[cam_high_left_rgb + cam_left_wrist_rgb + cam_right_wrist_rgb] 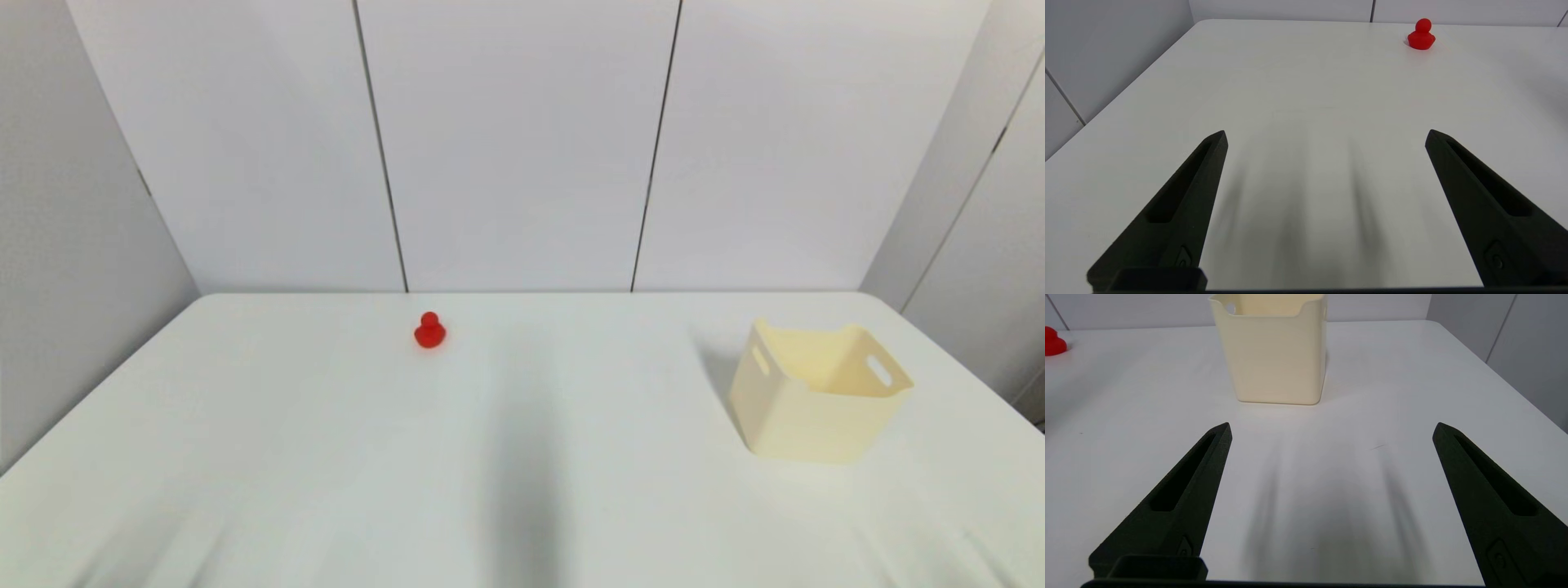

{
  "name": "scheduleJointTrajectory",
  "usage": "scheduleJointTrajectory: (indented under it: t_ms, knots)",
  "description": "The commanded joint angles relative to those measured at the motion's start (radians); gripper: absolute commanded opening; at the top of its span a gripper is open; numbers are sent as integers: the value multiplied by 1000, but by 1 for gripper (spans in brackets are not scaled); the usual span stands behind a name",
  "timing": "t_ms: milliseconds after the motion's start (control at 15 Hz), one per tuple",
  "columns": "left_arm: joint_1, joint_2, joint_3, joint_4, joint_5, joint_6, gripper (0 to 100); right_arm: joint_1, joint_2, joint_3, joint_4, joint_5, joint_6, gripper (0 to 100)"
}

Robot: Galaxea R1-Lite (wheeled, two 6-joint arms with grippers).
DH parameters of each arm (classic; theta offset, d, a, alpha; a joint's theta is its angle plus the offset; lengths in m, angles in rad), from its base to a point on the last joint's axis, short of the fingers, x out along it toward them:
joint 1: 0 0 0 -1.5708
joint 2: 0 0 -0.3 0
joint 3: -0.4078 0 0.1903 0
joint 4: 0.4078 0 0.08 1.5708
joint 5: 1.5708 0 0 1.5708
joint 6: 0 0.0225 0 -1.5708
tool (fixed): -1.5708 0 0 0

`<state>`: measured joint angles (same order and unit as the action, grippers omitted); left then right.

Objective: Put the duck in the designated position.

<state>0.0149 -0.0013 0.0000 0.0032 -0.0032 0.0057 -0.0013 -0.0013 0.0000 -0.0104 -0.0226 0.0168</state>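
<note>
Head view: a white tabletop (326,457) is seen with rounded far corners, walled by pale panels at the far edge and at both sides. The duck (429,331) is set upright near the far edge, left of its middle, with bare surface all around it. The cream bin (816,392) is placed toward the right edge, well apart from the duck, its open top and slot handles shown. Wide open room is left between the two and along the near edge; neither arm is caught in this view.

From the left wrist view, the left tool (1326,136) is held low over the near left part of the tabletop, its two black tapered fingers (1184,196) spread wide with nothing between them, the duck (1421,35) lying far ahead. The right tool (1332,428) is likewise held low with fingers (1486,490) spread wide and empty, the bin (1274,355) standing ahead of it. The duck is smooth, glossy red, round-headed; the bin is matte plastic with rounded corners.
</note>
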Motion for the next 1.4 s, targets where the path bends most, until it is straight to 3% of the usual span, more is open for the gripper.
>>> scheduleJointTrajectory:
  t_ms: [67, 1400]
  knots:
    - [0, 1, 0, 0, 0, 0, 100, 0, 1, 0, 0, 0, 0, 100]
    - [0, 1, 0, 0, 0, 0, 100, 1, 1, 0, 0, 0, 0, 100]
